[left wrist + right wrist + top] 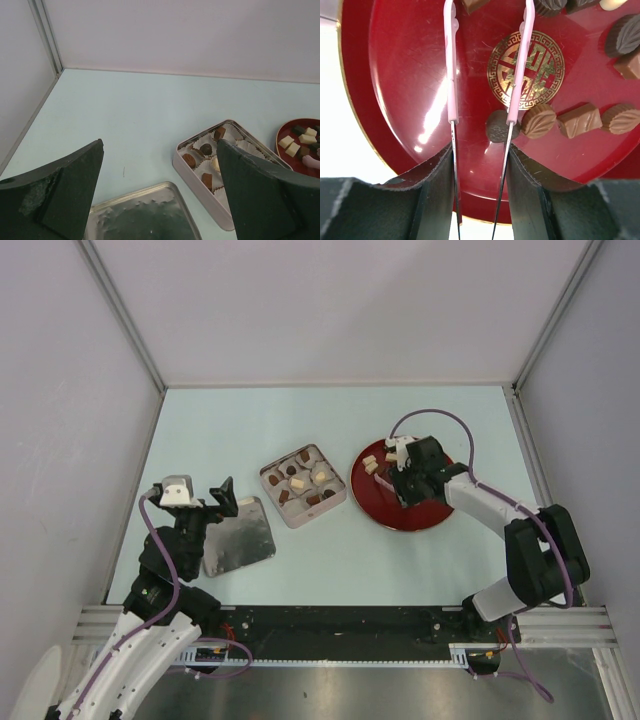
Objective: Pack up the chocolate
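Chocolate lies on the red plate; right gripper jaws grasp tweezers above it; left gripper jaws released, well apart from it.

From my feed I see a pale blue-green table boxed in by plain white panels: a back wall, a left wall and a right wall. Slim aluminium posts join the panels at the far corners. The light is soft and even, leaving only faint shadows on the table, and along the near edge I see an aluminium rail with a brushed steel sheet in front of it.
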Robot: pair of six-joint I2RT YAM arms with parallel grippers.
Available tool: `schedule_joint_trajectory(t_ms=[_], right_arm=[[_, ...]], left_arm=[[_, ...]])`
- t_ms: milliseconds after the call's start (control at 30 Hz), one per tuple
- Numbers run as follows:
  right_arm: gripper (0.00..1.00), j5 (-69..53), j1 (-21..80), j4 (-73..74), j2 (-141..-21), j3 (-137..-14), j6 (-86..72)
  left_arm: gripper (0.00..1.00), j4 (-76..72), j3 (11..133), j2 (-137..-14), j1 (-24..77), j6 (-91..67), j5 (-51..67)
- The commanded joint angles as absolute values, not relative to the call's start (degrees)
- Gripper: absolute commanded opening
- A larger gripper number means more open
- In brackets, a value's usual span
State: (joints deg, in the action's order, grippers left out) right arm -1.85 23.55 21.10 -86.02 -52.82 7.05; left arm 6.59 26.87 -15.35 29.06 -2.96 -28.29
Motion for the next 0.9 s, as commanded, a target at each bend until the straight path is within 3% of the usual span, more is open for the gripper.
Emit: schedule_joint_trajectory(t_ms=[0,867], right_arm=[[0.45,-4.8,22.2,19.3,-86.8,-52.9,11.9],[0.41,-7.7,21.0,18.2,-93.4,-57.9,15.3]], left_arm=[[1.0,5.3,26.6,-15.7,28.7,-2.1,-28.7],[1.0,5.5,26.8,-15.9,28.7,-2.1,-28.7]])
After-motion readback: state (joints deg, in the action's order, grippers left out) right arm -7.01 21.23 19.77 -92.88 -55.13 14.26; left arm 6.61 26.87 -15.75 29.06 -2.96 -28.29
